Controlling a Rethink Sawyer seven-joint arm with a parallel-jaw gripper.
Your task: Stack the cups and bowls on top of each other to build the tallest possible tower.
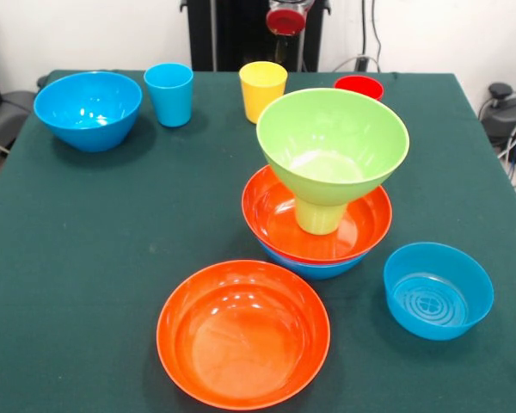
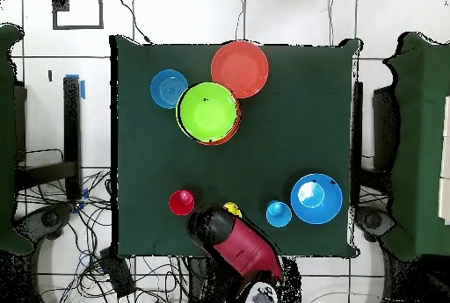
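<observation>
The tower stands mid-table: a blue bowl [image 1: 314, 267] at the bottom, an orange bowl [image 1: 279, 219] in it, a lime green cup [image 1: 320, 215] standing in that, and a lime green bowl [image 1: 332, 142] [image 2: 208, 112] on top. Along the far edge stand a blue cup [image 1: 168, 93], a yellow cup [image 1: 262, 89] and a red cup [image 1: 359, 86]. Loose bowls lie around: a deep blue one [image 1: 88, 109], a wide orange one [image 1: 243, 331] and a smaller blue one [image 1: 438, 289]. The gripper [image 2: 211, 225] is drawn back beside the yellow cup [image 2: 232, 208], holding nothing I can see.
The red and black arm [image 2: 242, 251] reaches over the table edge between the red cup [image 2: 181, 201] and the blue cup [image 2: 279, 213]. Cables lie on the floor around the green-covered table [image 1: 86, 258].
</observation>
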